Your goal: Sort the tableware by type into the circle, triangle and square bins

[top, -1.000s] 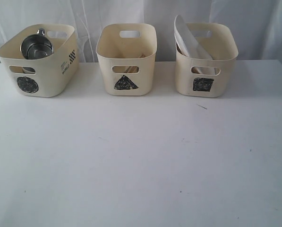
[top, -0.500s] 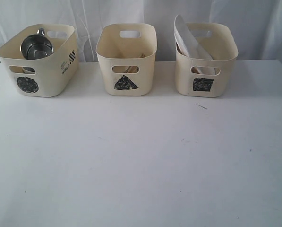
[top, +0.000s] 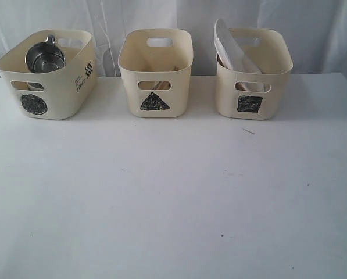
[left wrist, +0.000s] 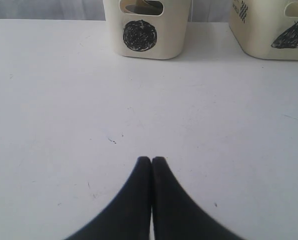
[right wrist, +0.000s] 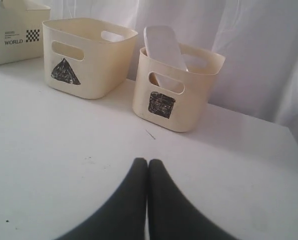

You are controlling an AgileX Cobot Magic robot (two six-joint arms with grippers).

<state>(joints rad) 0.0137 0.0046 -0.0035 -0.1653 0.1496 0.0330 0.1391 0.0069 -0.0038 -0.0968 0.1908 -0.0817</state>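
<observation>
Jaws of left gripper [left wrist: 151, 161] and right gripper [right wrist: 148, 162] pressed together, empty. Exterior view: steel mug [top: 44, 57] in cream circle-marked tub [top: 60, 96], upper left; white squarish plate [top: 234, 49] leaning in cream square-marked tub [top: 275, 93], upper right.

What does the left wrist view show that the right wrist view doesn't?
Only the left wrist view shows the front of the circle bin with its painted circle, and the shut left gripper. Only the right wrist view shows the square bin, the plate sticking up out of it, and the shut right gripper. Both show the triangle bin, bare table ahead of the jaws, and some of the circle bin, though the right wrist view catches only its printed corner.
</observation>
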